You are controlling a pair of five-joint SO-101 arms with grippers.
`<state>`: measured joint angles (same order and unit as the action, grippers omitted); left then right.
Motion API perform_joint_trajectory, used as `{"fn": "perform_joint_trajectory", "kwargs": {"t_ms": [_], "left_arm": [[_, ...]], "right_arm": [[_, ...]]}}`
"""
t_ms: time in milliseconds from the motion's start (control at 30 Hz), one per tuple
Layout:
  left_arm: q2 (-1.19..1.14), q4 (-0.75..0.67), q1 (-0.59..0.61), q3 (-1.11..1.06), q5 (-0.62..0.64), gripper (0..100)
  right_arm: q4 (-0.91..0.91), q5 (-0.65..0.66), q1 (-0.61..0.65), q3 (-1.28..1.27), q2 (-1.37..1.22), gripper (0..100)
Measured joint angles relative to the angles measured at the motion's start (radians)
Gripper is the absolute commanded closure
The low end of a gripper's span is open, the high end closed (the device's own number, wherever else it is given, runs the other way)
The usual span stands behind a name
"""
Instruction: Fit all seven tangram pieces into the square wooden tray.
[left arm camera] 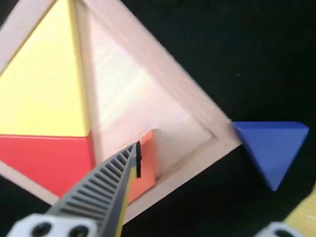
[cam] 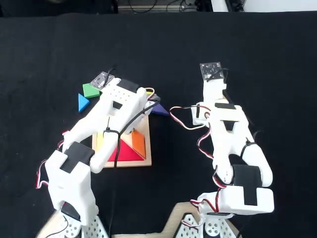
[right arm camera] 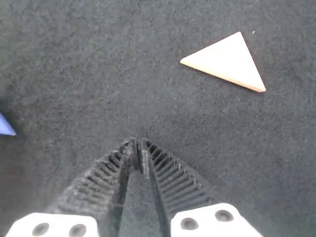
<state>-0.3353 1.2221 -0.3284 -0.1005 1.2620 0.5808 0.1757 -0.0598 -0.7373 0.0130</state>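
Observation:
The square wooden tray [cam: 146,159] lies under my left arm and holds a yellow triangle [cam: 100,140], a red triangle [cam: 130,153] and an orange piece [cam: 139,143]. My left gripper [left arm camera: 212,192] is open low over the tray's far right corner [left arm camera: 217,136], with one fingertip [left arm camera: 134,157] at the orange piece [left arm camera: 147,165]. A dark blue-purple triangle [left arm camera: 270,145] lies just outside that corner. A green piece [cam: 90,90] and a blue triangle [cam: 82,102] sit left of the tray. My right gripper [right arm camera: 137,145] is shut and empty over the cloth, near a pale triangle [right arm camera: 227,61].
Black cloth covers the whole table [cam: 257,44]. The far right part of the tray floor [left arm camera: 133,94] is bare wood. My right arm [cam: 225,134] stands to the right of the tray, and its cables hang between the two arms.

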Motion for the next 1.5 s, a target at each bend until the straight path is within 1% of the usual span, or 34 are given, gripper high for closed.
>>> {"fn": "perform_joint_trajectory", "kwargs": {"t_ms": [100,333,433,467,600,700,800,867,933,1000,1100,1200,1267,1333,1400,1500], "left_arm": [[0.000,0.035,0.000,0.000,0.000,49],[0.000,0.068,0.000,0.040,-0.002,49],[0.028,0.169,0.028,0.123,-0.032,49],[0.049,0.229,0.043,0.164,-0.058,49],[0.157,0.474,0.130,0.319,-0.198,50],[0.235,0.512,0.253,0.321,-0.311,50],[0.261,0.525,0.423,0.253,-0.425,50],[0.264,0.528,0.539,0.190,-0.523,50],[0.265,0.528,0.640,0.124,-0.634,50],[0.267,0.528,0.707,0.077,-0.730,50],[0.269,0.528,0.738,0.005,-0.855,50],[0.269,0.528,0.740,-0.084,-1.039,50],[0.269,0.494,0.743,-0.138,-1.165,50],[0.275,0.422,0.773,-0.206,-1.221,50],[0.288,0.328,0.835,-0.270,-1.287,50],[0.353,0.206,0.948,-0.321,-1.412,50]], "right_arm": [[0.000,0.000,0.000,0.000,0.000,98.7],[0.000,0.000,0.000,0.000,0.000,98.7],[0.000,0.000,0.000,0.000,0.000,98.7],[0.000,0.000,0.000,0.000,0.000,98.7],[0.000,0.000,0.000,0.000,0.000,98.5],[0.052,0.000,0.000,0.025,0.000,93.5],[0.203,0.002,0.000,0.133,0.000,86.9],[0.331,0.009,0.015,0.230,-0.002,83.5],[0.446,0.071,0.057,0.316,-0.002,81.5],[0.545,0.153,0.115,0.388,-0.002,80.9],[0.635,0.290,0.207,0.470,-0.002,81.0],[0.660,0.407,0.275,0.489,-0.002,80.8],[0.664,0.479,0.313,0.491,-0.005,80.8],[0.667,0.551,0.350,0.503,-0.029,80.8],[0.671,0.614,0.374,0.519,-0.075,80.7],[0.671,0.661,0.388,0.583,-0.167,80.7]]}}
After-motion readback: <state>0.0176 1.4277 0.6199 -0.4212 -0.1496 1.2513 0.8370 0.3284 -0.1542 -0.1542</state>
